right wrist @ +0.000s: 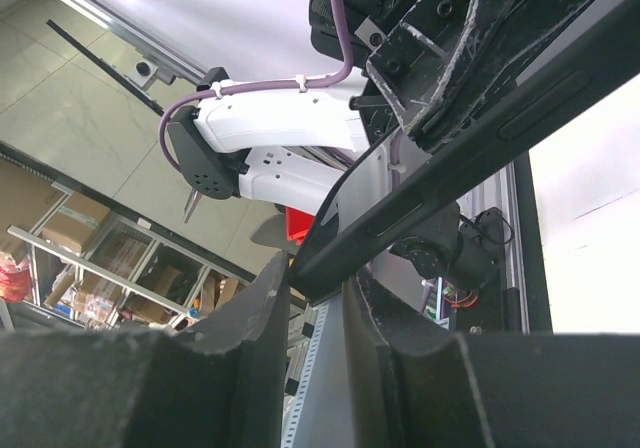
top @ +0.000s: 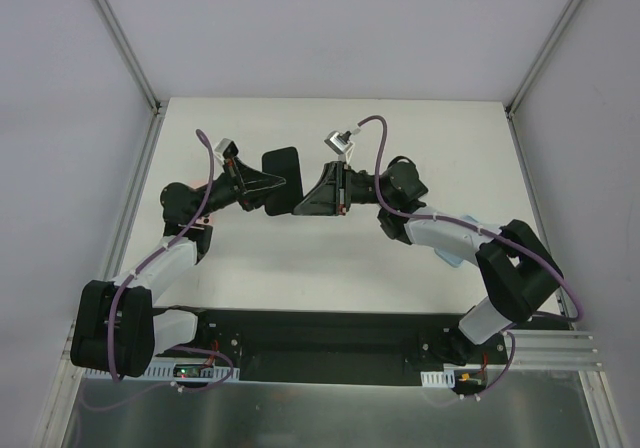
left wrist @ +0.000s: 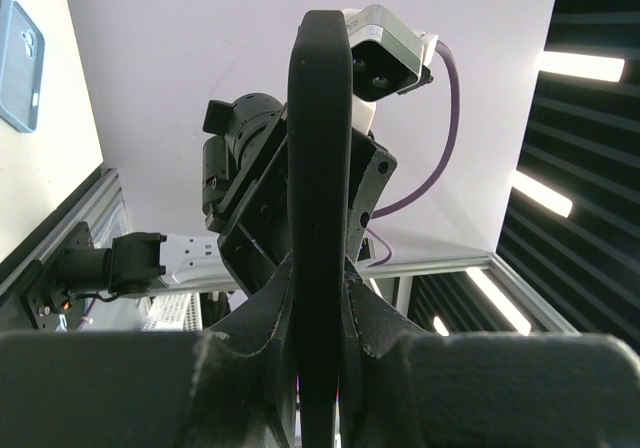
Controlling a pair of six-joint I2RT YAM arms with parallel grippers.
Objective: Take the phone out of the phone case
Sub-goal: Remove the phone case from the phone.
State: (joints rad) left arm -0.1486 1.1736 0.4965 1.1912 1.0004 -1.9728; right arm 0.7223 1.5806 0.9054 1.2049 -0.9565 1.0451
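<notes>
A flat black phone (top: 282, 173), its case not distinguishable from it, is held up off the white table (top: 330, 268) between my two arms. My left gripper (top: 262, 193) is shut on its left edge. In the left wrist view the slab (left wrist: 320, 168) stands edge-on, pinched between both fingers of that gripper (left wrist: 322, 298). My right gripper (top: 308, 200) meets its lower right corner. The right wrist view shows the phone's edge with side buttons (right wrist: 480, 128) running diagonally, its corner wedged between the nearly closed fingers of the right gripper (right wrist: 318, 283).
A blue-grey case-like thing (left wrist: 20, 63) with a camera cutout lies flat on the table, mostly hidden under the right arm (top: 452, 259) in the top view. Grey walls and aluminium rails (top: 135, 198) border the table. A black base plate (top: 330, 343) runs along the near edge.
</notes>
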